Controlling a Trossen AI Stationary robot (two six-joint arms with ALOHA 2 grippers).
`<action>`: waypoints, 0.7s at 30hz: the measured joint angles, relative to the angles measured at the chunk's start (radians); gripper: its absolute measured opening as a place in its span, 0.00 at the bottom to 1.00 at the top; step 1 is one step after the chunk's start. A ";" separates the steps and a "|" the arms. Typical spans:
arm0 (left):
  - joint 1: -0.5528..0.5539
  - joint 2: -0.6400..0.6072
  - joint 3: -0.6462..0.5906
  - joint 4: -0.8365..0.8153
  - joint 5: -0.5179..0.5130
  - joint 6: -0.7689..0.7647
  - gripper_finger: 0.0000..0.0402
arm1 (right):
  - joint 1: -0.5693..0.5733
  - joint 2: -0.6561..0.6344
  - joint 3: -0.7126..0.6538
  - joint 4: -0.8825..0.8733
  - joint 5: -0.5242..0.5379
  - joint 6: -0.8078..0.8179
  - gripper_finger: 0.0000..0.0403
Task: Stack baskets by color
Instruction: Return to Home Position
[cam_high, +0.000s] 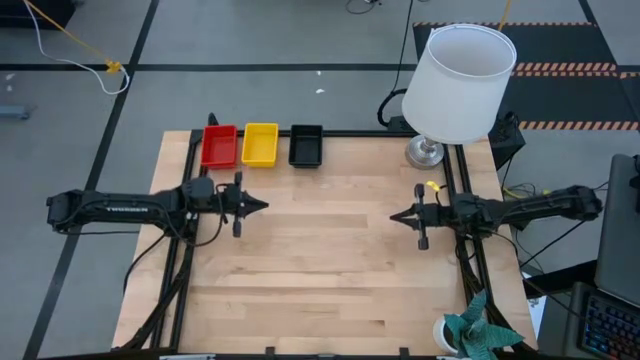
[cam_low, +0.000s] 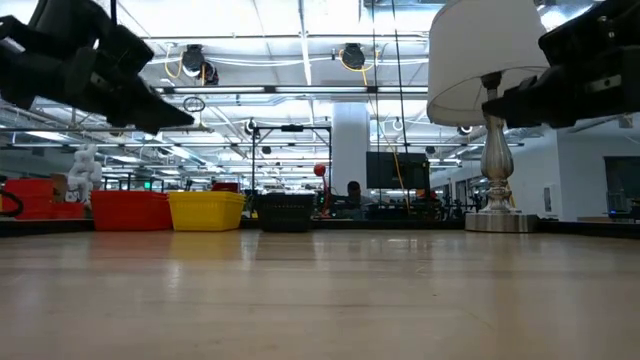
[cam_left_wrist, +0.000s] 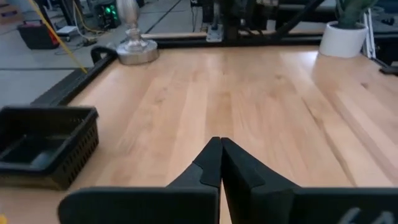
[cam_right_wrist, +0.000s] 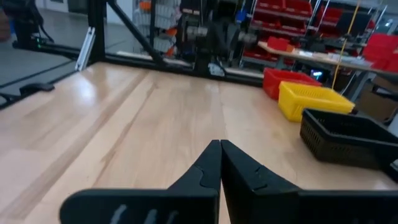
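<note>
Right gripper (cam_high: 393, 216): fingers closed, empty, hovering over the table (cam_high: 330, 280) just in front of the lamp (cam_high: 462, 85). Left gripper (cam_high: 262, 206): likewise closed and empty, well apart from the lamp, across the table. Far edge, level with the lamp's base: black baskets (cam_high: 306, 145) nearest the lamp, yellow baskets (cam_high: 260, 144) next, red baskets (cam_high: 219, 146) farthest.
</note>
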 joint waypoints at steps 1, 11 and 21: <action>0.000 0.000 -0.016 0.015 -0.002 -0.006 0.01 | 0.000 -0.006 -0.003 0.001 0.000 0.000 0.00; 0.001 -0.063 -0.110 0.080 -0.008 -0.046 0.01 | 0.000 -0.073 -0.008 -0.018 0.000 -0.044 0.00; -0.021 -0.138 -0.122 0.021 -0.009 -0.089 0.01 | 0.000 -0.166 -0.010 -0.053 0.000 -0.102 0.00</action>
